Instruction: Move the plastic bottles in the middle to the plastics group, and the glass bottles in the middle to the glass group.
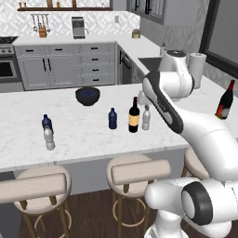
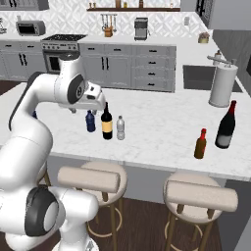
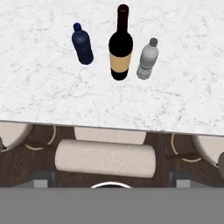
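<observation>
A dark bowl (image 1: 88,95) stood on the white marble counter (image 1: 83,135) at the upper middle of the left base view; what it held could not be told. Three bottles stood upright in a row at the centre of that view: one dark blue plastic bottle (image 1: 112,118), one tall dark wine bottle (image 1: 134,116) with a tan label just beside it, and one clear plastic bottle (image 1: 146,117) on the far side of the wine bottle. In the hand view they sat at the top of the frame, apart from one another.

At the left of the left base view stood the plastics group (image 1: 47,131): two small bottles, one blue and one clear, close together. At the right of the right base view stood the glass group: one red-necked wine bottle (image 2: 226,126) and one amber bottle (image 2: 200,144) near it.

The hand was released, its dark finger tips (image 3: 221,162) wide apart at the bottom corners of the hand view, grasping nothing.

Three padded stools (image 3: 105,158) stood below the counter edge.
</observation>
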{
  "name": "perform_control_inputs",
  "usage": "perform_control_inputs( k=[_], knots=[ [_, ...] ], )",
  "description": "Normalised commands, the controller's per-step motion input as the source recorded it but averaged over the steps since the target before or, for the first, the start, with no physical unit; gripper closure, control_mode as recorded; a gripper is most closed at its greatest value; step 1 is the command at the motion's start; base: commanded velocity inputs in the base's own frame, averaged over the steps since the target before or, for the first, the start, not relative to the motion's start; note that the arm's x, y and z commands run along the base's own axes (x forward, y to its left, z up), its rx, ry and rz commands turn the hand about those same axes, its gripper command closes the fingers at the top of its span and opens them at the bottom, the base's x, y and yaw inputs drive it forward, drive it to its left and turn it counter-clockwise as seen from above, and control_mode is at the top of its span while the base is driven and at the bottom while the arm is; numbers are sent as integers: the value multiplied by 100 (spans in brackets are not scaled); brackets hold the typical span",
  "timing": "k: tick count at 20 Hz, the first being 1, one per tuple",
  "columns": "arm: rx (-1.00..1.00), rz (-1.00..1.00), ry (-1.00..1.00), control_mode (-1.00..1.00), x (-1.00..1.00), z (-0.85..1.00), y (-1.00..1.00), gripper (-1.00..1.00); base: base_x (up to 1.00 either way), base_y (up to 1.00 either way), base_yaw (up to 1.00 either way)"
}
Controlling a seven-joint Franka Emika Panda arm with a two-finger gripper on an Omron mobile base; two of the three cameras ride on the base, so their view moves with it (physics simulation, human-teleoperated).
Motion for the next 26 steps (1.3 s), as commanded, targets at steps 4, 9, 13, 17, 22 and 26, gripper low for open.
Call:
perform_control_inputs(
  k=[4,9,13,17,22,26],
  knots=[
    [0,5,-12,-100,85,-4,0,-100,0,0,0],
    [-2,1,-2,-100,75,-10,1,-100,0,0,0],
    [-2,0,0,-100,57,-16,0,-100,0,0,0],
    [-6,0,-1,-100,30,-27,3,-100,0,0,0],
    [0,0,-1,-100,26,-34,0,-100,0,0,0],
    [0,0,0,-100,36,-21,1,-100,0,0,0]
  ],
)
